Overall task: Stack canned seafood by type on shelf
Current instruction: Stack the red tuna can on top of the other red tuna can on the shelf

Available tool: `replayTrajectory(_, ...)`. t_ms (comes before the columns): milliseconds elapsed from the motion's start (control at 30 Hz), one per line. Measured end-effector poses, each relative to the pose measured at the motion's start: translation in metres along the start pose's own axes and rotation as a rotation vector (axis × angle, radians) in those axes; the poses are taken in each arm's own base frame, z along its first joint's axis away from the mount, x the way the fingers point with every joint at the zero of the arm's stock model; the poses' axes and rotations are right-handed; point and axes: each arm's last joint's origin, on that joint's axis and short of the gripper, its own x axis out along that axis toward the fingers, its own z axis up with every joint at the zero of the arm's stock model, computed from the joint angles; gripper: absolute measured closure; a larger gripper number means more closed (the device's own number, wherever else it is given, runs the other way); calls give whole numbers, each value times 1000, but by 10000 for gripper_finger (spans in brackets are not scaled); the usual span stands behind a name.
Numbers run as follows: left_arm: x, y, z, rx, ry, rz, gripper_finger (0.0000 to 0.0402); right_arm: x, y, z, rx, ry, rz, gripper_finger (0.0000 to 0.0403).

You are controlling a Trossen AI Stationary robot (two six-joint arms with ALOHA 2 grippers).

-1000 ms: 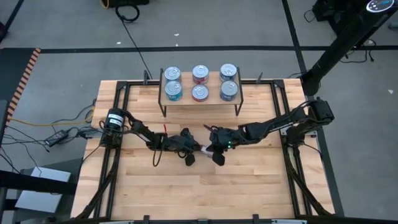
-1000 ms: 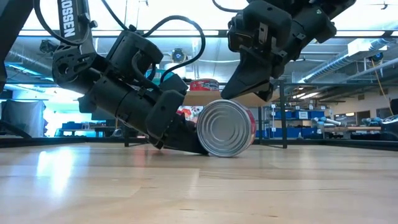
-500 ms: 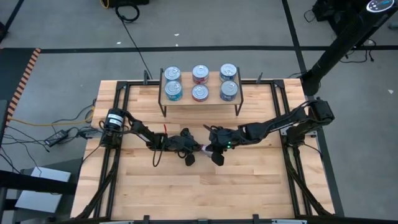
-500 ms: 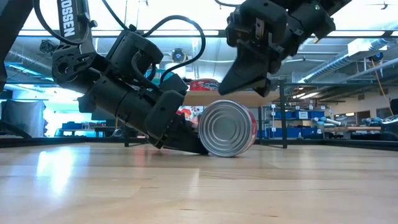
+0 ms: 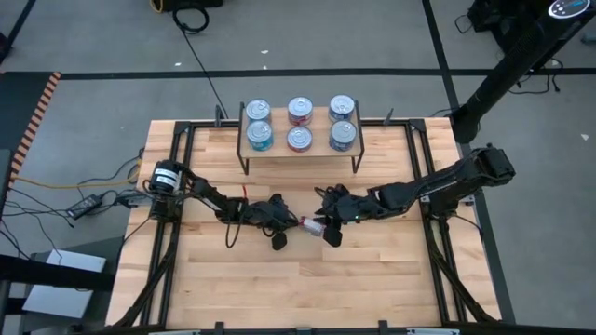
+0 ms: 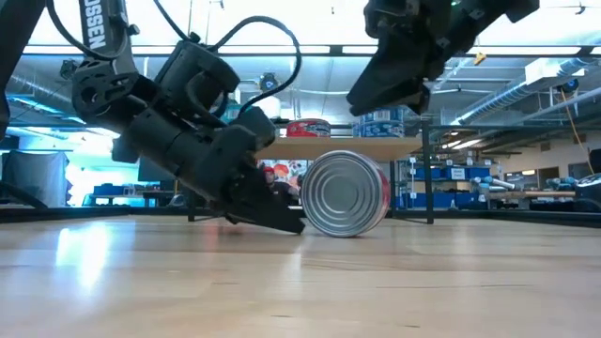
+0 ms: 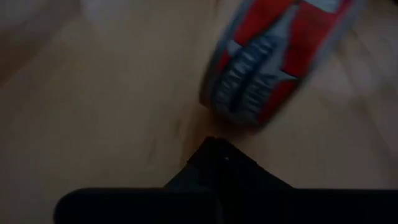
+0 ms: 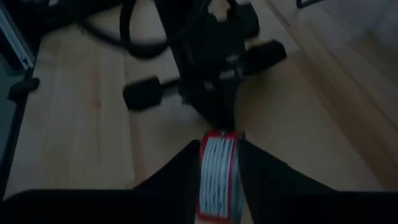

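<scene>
One can (image 6: 346, 193) with a red label lies on its curved side on the table (image 5: 372, 279), its silver end facing the near edge. In the high view this can (image 5: 310, 223) sits between the two grippers. My left gripper (image 6: 293, 223) is shut and low at the can's left; in its wrist view the fingertips (image 7: 217, 152) point at the red label (image 7: 267, 68). My right gripper (image 6: 366, 94) hangs open above the can, clear of it. The can (image 8: 217, 180) shows between its fingers. The shelf (image 5: 300, 149) at the back holds several upright cans (image 5: 300, 138). My left gripper's shut fingertips (image 6: 299, 225) lie against the can's curved side, low down near the table (image 6: 306, 218). They come from the table's left, slanting down. The can rests on its curved side on the wood. The wrist view shows only a thin shadow between tip and label.
The shelf's black legs (image 5: 246, 166) stand just behind the working spot. Black frame rails (image 5: 177, 186) run along the table's left and right sides. Open wood lies toward the near edge (image 5: 307, 288). Cables trail off the table's left (image 5: 93, 200).
My right gripper has risen off the top of the can and drawn a little toward the table's right edge. The can stays lying on its curved side, in nearly the same spot. My left gripper has stayed low beside it.
</scene>
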Motion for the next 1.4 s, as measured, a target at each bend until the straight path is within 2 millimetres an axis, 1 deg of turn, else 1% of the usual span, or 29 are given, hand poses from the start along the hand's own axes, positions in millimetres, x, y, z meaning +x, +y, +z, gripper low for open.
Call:
replayTrajectory(200, -20, 2, -10, 23, 37, -92, 395, -5, 14, -13, 28, 7, -66, 222)
replayTrajectory(300, -35, 4, -16, 27, 40, -155, 395, -6, 15, -15, 84, -12, -96, 195)
replayTrajectory(367, -45, 5, -18, 23, 6, -192, 395, -7, 15, -14, 107, 2, -110, 182)
replayTrajectory(500, -65, 6, -15, -33, -72, -233, 395, -15, 18, 2, 114, 36, -144, 171)
replayTrajectory(600, -72, 3, -6, -72, -121, -232, 395, -24, 23, 18, 65, 47, -150, 169)
replayTrajectory(700, -74, -3, 3, -99, -148, -229, 395, -31, 28, 31, 28, 54, -130, 167)
replayTrajectory(833, -72, -14, 16, -94, -131, -202, 395, -38, 33, 36, -11, 73, -121, 162)
replayTrajectory(933, -71, -22, 20, -62, -117, -199, 395, -38, 34, 35, 37, 86, -107, 155)
replayTrajectory(1033, -75, -30, 24, -29, -140, -228, 395, -32, 36, 33, 58, 101, -111, 148)
replayTrajectory(1167, -80, -34, 26, -20, -142, -261, 395, -14, 41, 24, 63, 190, -126, 138)
replayTrajectory(1300, -81, -37, 25, -16, -136, -269, 395, -1, 49, 24, 29, 289, -178, 123)
replayTrajectory(1400, -82, -39, 24, -13, -133, -265, 395, 9, 54, 27, 7, 326, -201, 108)
